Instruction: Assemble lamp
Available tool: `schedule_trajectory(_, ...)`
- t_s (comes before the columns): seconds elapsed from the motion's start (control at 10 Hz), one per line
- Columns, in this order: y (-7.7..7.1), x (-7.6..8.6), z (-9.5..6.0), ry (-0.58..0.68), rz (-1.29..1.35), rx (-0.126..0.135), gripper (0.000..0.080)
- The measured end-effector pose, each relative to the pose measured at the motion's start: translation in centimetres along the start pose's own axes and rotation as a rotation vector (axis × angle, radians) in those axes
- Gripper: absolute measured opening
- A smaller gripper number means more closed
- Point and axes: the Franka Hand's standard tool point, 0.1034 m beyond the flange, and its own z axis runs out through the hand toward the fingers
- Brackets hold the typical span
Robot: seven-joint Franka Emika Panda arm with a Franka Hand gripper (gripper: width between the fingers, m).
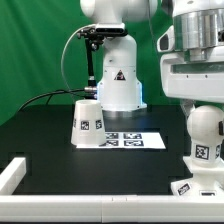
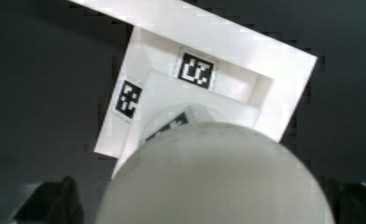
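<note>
The rounded white bulb [image 1: 203,133] stands upright at the exterior view's right, a tag low on its side. My gripper [image 1: 203,106] comes down from above and is open around its top. The angular white base [image 1: 192,187] lies right under the bulb at the table's front edge. The bulb rests in it. In the wrist view the bulb [image 2: 215,170] fills the foreground between my dark fingers [image 2: 52,200]. The tagged base [image 2: 212,75] shows beyond it. The cone shade [image 1: 88,121] stands alone at the exterior view's left.
The marker board [image 1: 135,141] lies flat on the black table beside the shade. The big white robot pedestal [image 1: 118,82] with its triangle sticker stands behind them, cables trailing to the exterior view's left. A white rail [image 1: 14,175] borders the table's front left corner.
</note>
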Motion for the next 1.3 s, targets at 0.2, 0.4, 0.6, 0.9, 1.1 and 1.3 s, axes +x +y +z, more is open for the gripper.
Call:
schedule_trajectory(0.2,-0.14,-0.48,0.01,-0.016,-0.262,-0.011,0.0698)
schedule_trajectory(0.4,-0.08,-0.37,0.01,-0.015,-0.353,-0.011,0.0699)
schedule_trajectory(0.6,0.01,-0.21,0.00,-0.011,-0.490,-0.016,0.0699)
schedule_trajectory(0.9,-0.17,-0.22,-0.08,0.004,-1.033,-0.058,0.0699)
schedule_trajectory(1.1,0.06,0.24,-0.12,0.004,-1.140,-0.064,0.0699)
schedule_trajectory(1.3,0.22,0.46,-0.11,0.003,-1.277,-0.077,0.0699)
